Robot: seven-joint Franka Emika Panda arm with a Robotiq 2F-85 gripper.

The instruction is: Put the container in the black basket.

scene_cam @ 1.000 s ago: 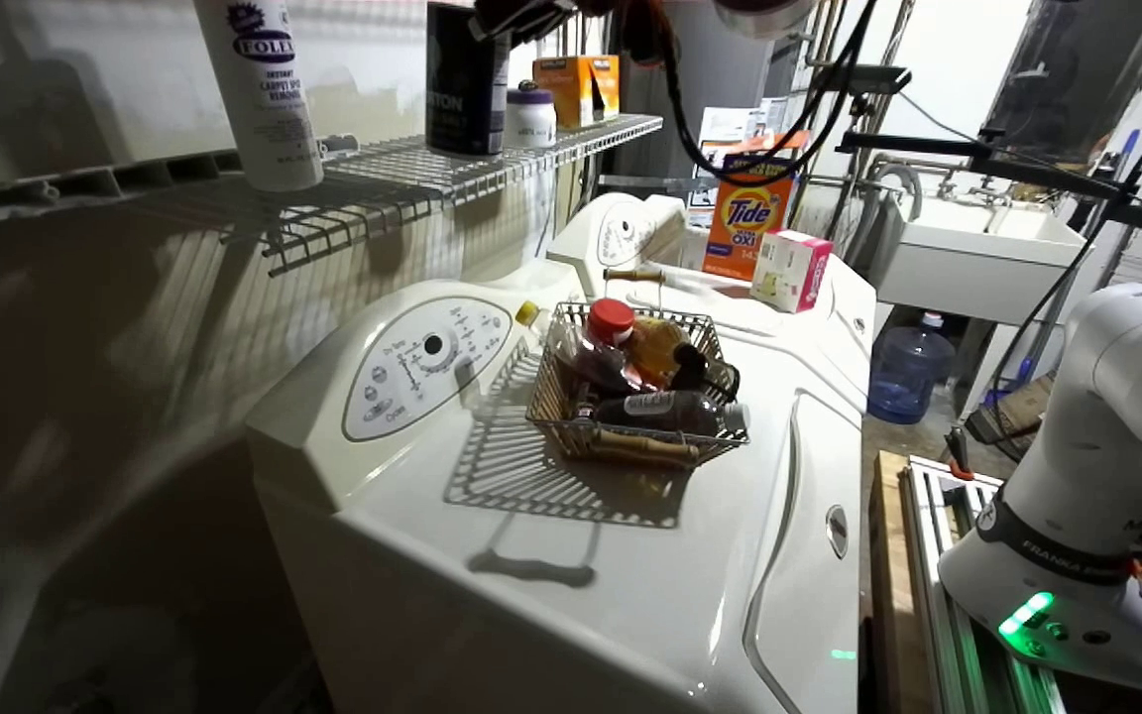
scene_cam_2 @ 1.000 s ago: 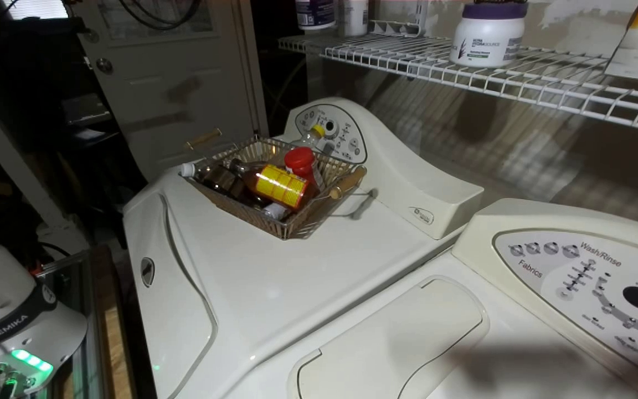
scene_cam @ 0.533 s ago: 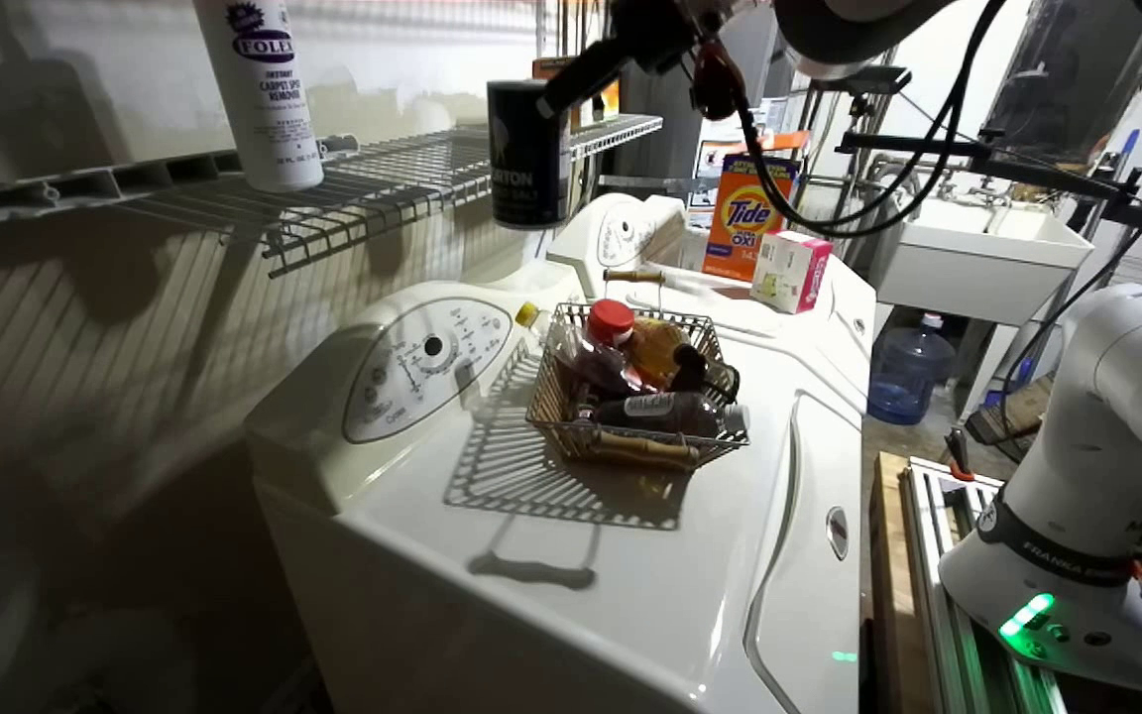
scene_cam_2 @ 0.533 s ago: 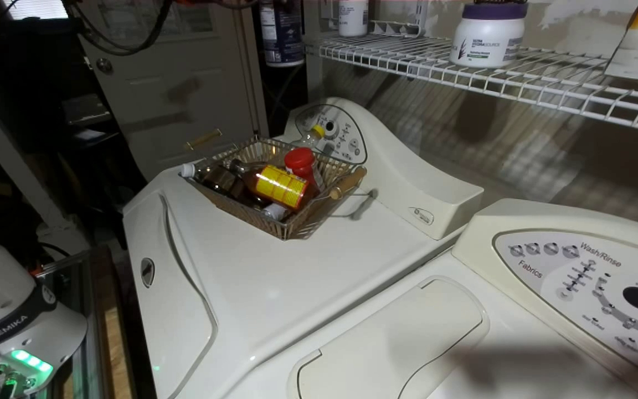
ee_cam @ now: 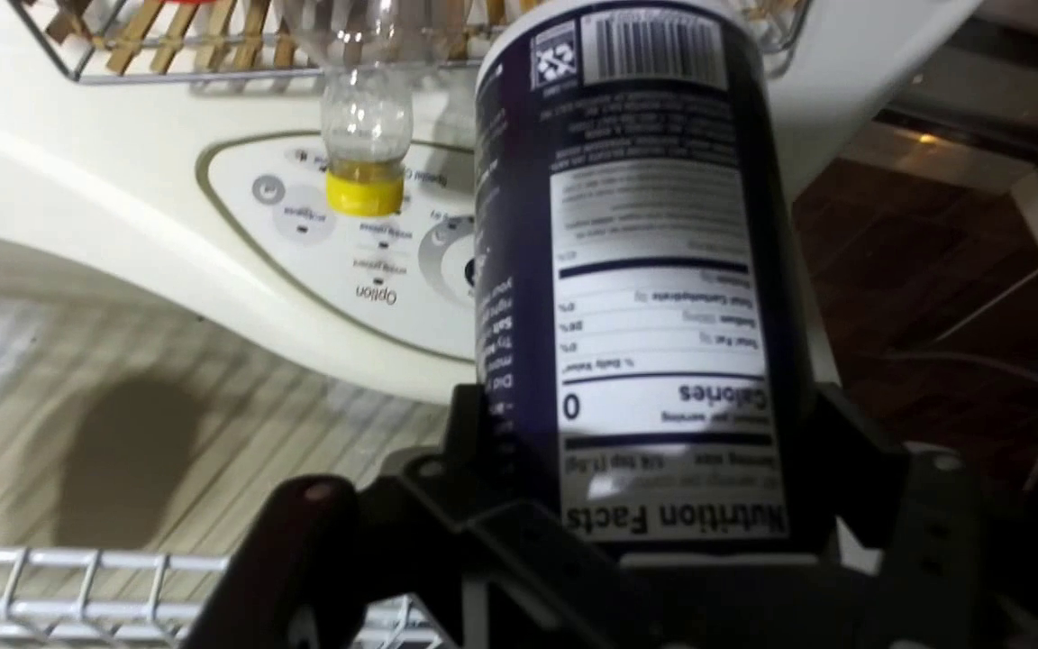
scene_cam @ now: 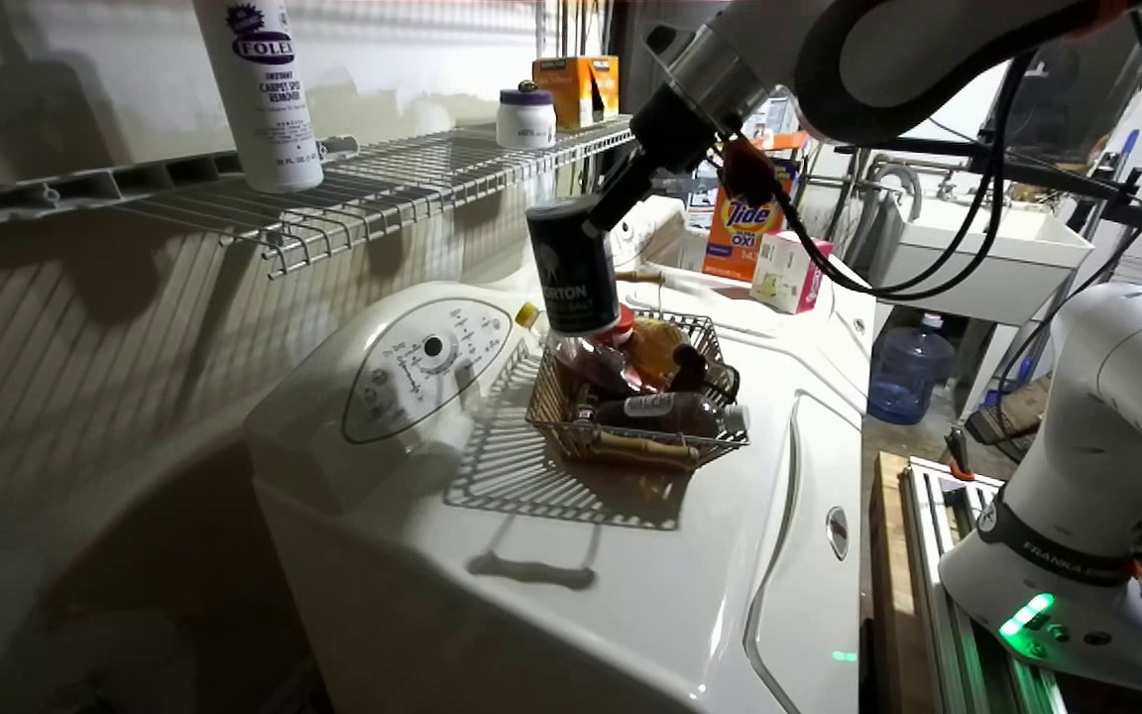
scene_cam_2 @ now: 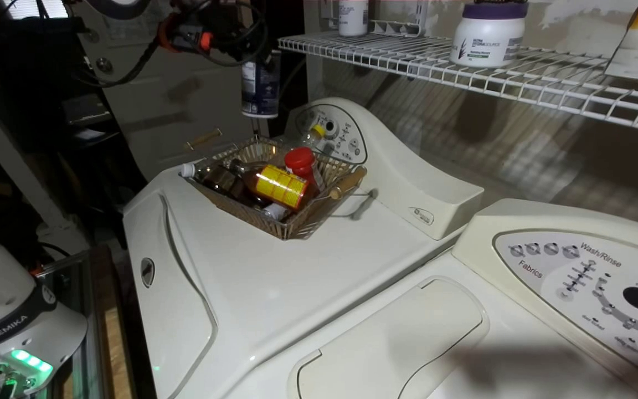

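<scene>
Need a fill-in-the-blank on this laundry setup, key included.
The pincer grips a canister labelled "____ Facts".
The bottle cap jutting from the basket over the control panel is ____.
The lid of the white jar on the wire shelf is ____.
The box beside the pink-and-white carton is branded ____.
Missing: Nutrition; yellow; purple; Tide.

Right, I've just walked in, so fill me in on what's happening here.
A white robot arm is handling a dark cylindrical salt canister, its black fingers closed on it near the top. The canister hangs in the air, roughly upright, higher than the low rectangular wire basket with wooden handles and not yet inside it. That basket sits on a white laundry machine and holds several capped bottles in mixed colours. The job is to put the canister in there.
</scene>
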